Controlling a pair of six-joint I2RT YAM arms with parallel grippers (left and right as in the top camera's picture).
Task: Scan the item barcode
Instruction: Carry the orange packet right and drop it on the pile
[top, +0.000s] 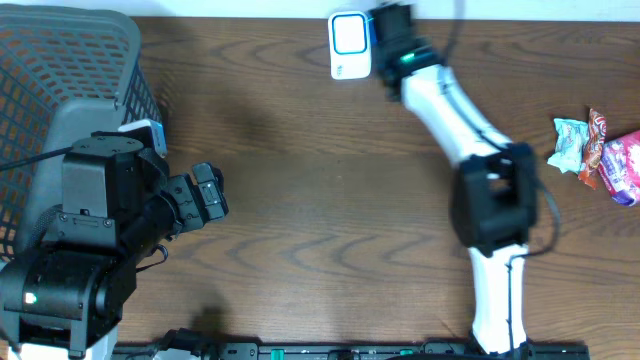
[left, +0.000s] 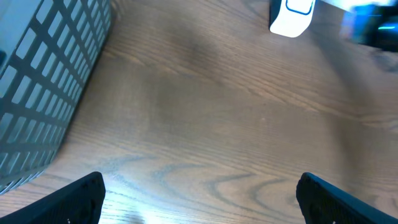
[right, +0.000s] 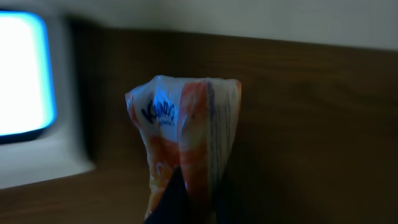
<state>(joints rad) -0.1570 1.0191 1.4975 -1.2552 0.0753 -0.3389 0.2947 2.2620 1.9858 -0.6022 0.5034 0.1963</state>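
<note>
Snack pkt (right: 186, 137) pinched at lower end by R gripper (right: 185, 198), held just beside lit scanner (right: 25, 74) at far side of table (top: 330, 200). L gripper (top: 208, 195) spread wide, near basket (top: 60, 50). Spare pkts (top: 600, 155) bunched together, R edge.

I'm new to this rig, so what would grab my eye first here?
The glowing scanner at the table's far edge stands out, with the right gripper shut on an orange snack packet beside it. A grey basket fills the left corner; more packets lie far right.
</note>
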